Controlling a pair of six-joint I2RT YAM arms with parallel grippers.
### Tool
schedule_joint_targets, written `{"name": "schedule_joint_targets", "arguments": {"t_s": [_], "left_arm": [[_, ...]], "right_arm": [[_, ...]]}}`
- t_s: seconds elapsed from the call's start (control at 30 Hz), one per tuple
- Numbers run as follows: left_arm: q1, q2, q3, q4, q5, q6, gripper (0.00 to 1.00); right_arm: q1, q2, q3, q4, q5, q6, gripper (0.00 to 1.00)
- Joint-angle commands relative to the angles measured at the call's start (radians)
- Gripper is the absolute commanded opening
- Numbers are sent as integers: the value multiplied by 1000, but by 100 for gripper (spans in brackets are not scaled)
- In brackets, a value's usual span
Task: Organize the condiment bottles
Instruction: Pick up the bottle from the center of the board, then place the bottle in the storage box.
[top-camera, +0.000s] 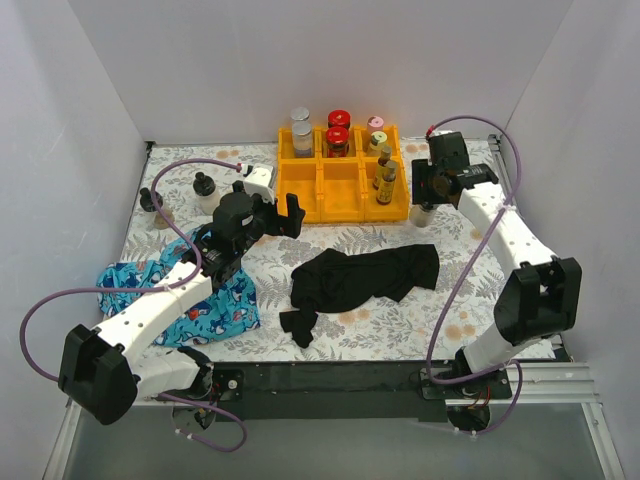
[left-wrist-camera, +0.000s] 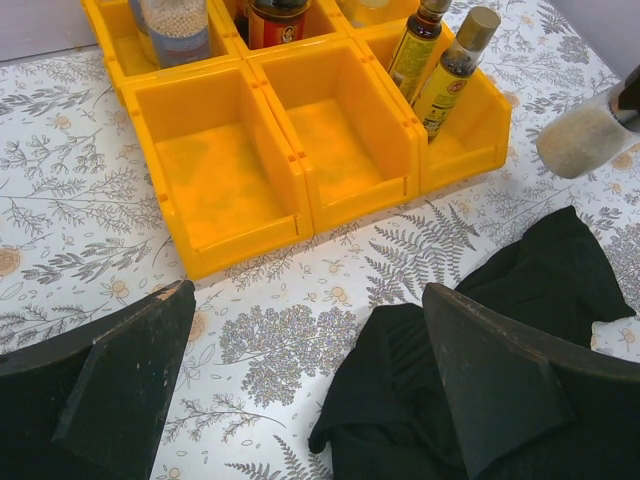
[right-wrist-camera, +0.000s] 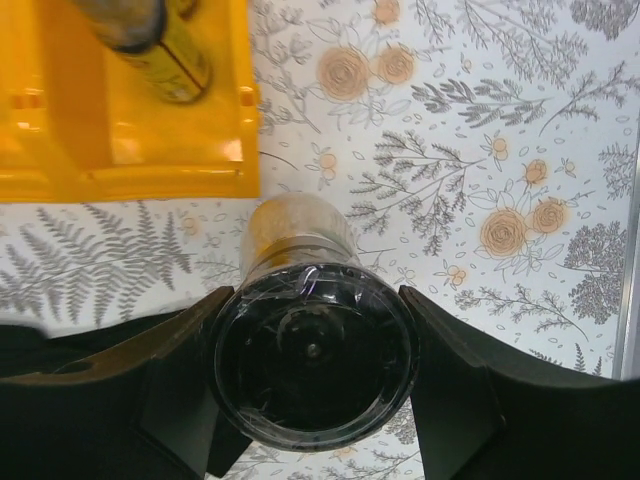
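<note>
A yellow-orange plastic tray with six compartments (top-camera: 338, 192) sits toward the back of a white tablecloth printed with grey ferns and orange flowers (top-camera: 400, 325). A crumpled black cloth (top-camera: 365, 275) lies near the tray's front, not touching it. A bunched blue cartoon-print cloth (top-camera: 215, 312) lies to its left. Plain white walls (top-camera: 300, 60) enclose the table.

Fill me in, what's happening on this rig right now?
The right fingers are closed on a black-capped bottle just right of the orange tray. The left fingers are open above the table in front of the tray. Several bottles already sit in the tray; two others wait at far left.
</note>
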Motion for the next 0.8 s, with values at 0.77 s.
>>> {"name": "schedule_joint_targets", "arguments": {"t_s": [0.77], "left_arm": [[8,-64,-4,-1,-11,4,98]], "right_arm": [[337,337,539,171,-26,-1,37]]}}
